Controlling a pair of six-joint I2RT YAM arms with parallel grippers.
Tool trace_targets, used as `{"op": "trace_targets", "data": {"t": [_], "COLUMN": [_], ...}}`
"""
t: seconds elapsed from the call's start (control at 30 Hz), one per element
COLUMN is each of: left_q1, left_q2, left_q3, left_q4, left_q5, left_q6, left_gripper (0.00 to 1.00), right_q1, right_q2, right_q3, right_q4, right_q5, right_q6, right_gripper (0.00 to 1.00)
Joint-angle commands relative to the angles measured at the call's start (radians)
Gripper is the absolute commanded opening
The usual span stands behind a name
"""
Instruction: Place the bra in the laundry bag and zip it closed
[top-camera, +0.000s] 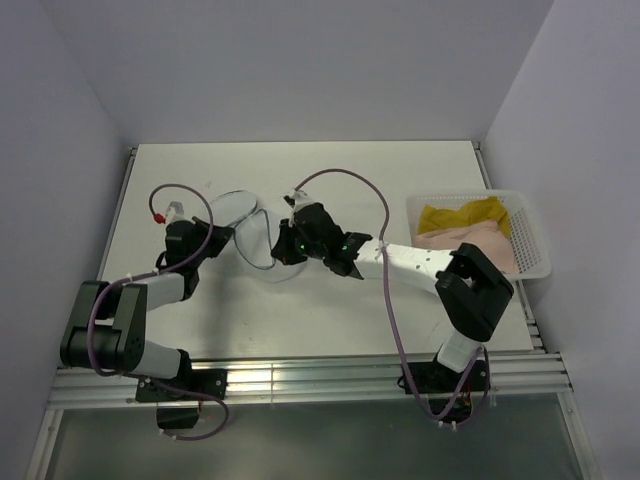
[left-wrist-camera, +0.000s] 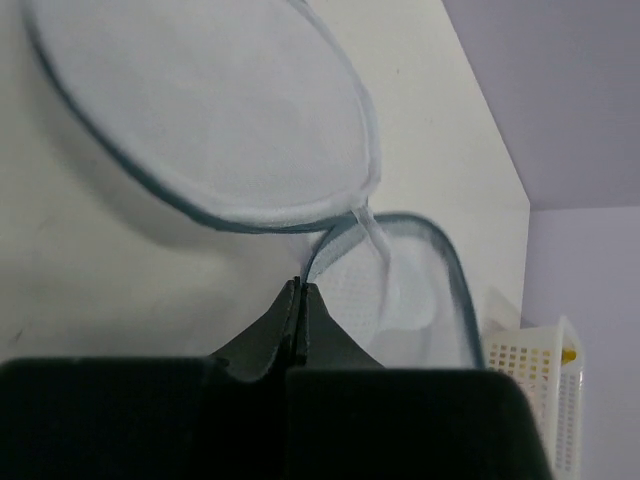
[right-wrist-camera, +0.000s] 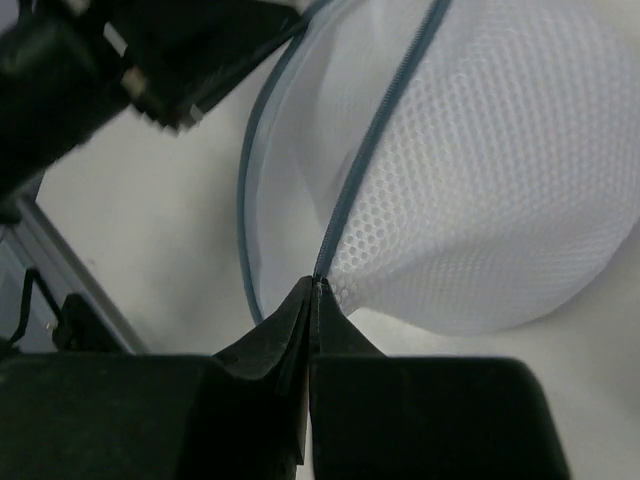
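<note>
The laundry bag (top-camera: 243, 215) lies unzipped between the two arms, its two white mesh halves spread apart with a dark zip rim around each. My left gripper (top-camera: 222, 240) is shut on the rim at the hinge between the halves (left-wrist-camera: 300, 285). The flat half (left-wrist-camera: 200, 110) lies beyond it. My right gripper (top-camera: 281, 250) is shut on the zip rim of the domed half (right-wrist-camera: 316, 284), whose mesh (right-wrist-camera: 500, 170) bulges to the right. The bra (top-camera: 465, 240), a pale pink garment, lies in the basket at the right.
A white lattice basket (top-camera: 533, 240) stands at the table's right edge and also holds a yellow cloth (top-camera: 460, 215). Its corner shows in the left wrist view (left-wrist-camera: 540, 370). Grey walls enclose the table on three sides. The left gripper sits close to the right gripper.
</note>
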Motion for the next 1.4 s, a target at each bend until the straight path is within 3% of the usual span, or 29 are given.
{"op": "trace_targets", "data": {"t": [0.0, 0.1, 0.2, 0.27, 0.3, 0.37, 0.43, 0.53, 0.73, 0.8, 0.9, 1.07, 1.1, 1.17, 1.37], "left_q1": [-0.004, -0.009, -0.038, -0.081, -0.096, -0.099, -0.099, -0.099, -0.099, -0.099, -0.099, -0.099, -0.098, -0.098, -0.098], "left_q2": [0.048, 0.074, 0.120, 0.178, 0.193, 0.192, 0.163, 0.080, -0.142, -0.249, -0.410, -0.660, -0.684, -0.713, -0.655], "left_q3": [0.108, 0.214, 0.331, 0.438, 0.485, 0.484, 0.458, 0.423, 0.307, 0.229, 0.161, 0.073, 0.032, -0.014, -0.108], "left_q4": [0.087, 0.020, -0.067, -0.149, -0.199, -0.214, -0.217, -0.256, -0.362, -0.401, -0.506, -0.674, -0.688, -0.675, -0.619], "left_q5": [0.003, 0.006, 0.018, 0.046, 0.064, 0.099, 0.087, 0.053, -0.104, -0.149, -0.215, -0.267, -0.252, -0.229, -0.157], "left_q6": [0.017, 0.053, 0.110, 0.180, 0.207, 0.206, 0.205, 0.196, 0.161, 0.146, 0.153, 0.138, 0.133, 0.127, 0.103], "left_gripper": [0.00, 0.00, 0.00, 0.00, 0.00, 0.31, 0.65, 0.77, 0.79, 0.79, 0.79, 0.77, 0.73, 0.70, 0.62], "right_q1": [0.063, 0.111, 0.128, 0.146, 0.149, 0.146, 0.127, 0.093, -0.001, -0.065, -0.145, -0.216, -0.229, -0.240, -0.269], "right_q2": [-0.083, -0.085, -0.071, -0.068, -0.079, -0.092, -0.131, -0.192, -0.250, -0.240, -0.194, -0.097, -0.059, -0.019, 0.142], "right_q3": [-0.001, 0.068, 0.113, 0.154, 0.160, 0.157, 0.131, 0.062, -0.067, -0.100, -0.107, -0.072, -0.049, -0.019, 0.097], "right_q4": [-0.039, -0.119, -0.104, -0.122, -0.135, -0.141, -0.141, -0.106, -0.063, -0.040, -0.026, -0.009, -0.004, -0.010, -0.027], "right_q5": [-0.060, -0.131, -0.323, -0.330, -0.319, -0.313, -0.299, -0.285, -0.190, -0.152, -0.089, 0.069, 0.106, 0.146, 0.236], "right_q6": [-0.002, -0.008, 0.043, 0.030, 0.024, 0.007, 0.010, 0.032, 0.041, 0.049, 0.044, 0.047, 0.050, 0.066, 0.116], "right_gripper": [0.00, 0.00, 0.00, 0.12, 0.40, 0.57, 0.65, 0.64, 0.59, 0.53, 0.52, 0.68, 0.75, 0.75, 0.66]}}
